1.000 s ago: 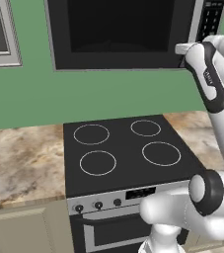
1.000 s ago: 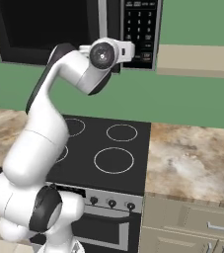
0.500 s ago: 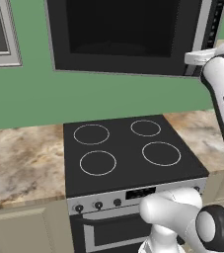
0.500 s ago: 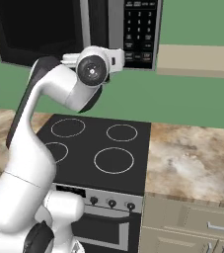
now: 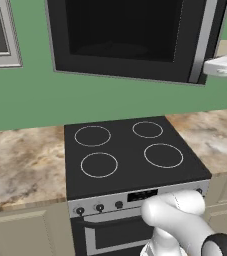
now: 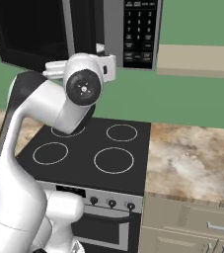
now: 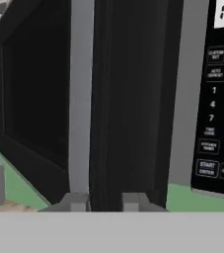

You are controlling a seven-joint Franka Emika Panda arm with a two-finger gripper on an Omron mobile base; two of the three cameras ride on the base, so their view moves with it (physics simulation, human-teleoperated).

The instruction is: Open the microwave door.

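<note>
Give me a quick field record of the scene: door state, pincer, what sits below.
microwave door: swung partly open, its handle edge away from the microwave body
door handle: vertical silver bar on the free edge
pincer: at the door's free edge, fingertips either side of the dark edge beside the handle; grip cannot be told
keypad: right of the door opening
stove: four rings, directly below
countertop: marbled, both sides of the stove

Place: home kitchen, rendered | I face a black 4-ring stove (image 5: 130,152) | microwave (image 6: 79,29) on green wall (image 5: 30,97) | marble counter (image 6: 192,160) | beige cabinets (image 6: 187,227)
</note>
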